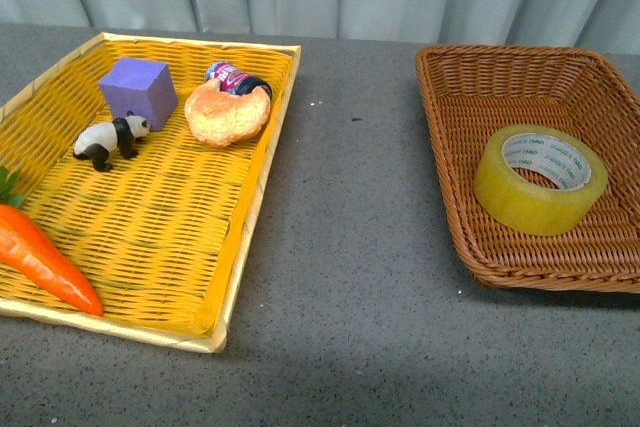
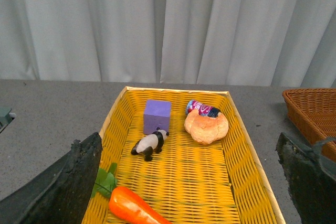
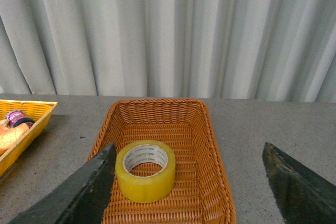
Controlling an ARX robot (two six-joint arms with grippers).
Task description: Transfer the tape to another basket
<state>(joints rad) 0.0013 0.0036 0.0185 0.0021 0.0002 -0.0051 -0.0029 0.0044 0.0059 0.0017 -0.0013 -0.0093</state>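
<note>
The tape, a wide yellowish roll with a white printed core, lies flat inside the brown wicker basket at the right of the front view. It also shows in the right wrist view, inside the basket. My right gripper is open and empty, raised behind the basket's near end, one finger beside the tape. My left gripper is open and empty, raised over the near end of the yellow tray. Neither arm shows in the front view.
The yellow flat tray at the left holds a purple cube, a toy panda, a croissant resting against a small can, and an orange carrot. Grey tabletop separates tray and basket. A curtain hangs behind.
</note>
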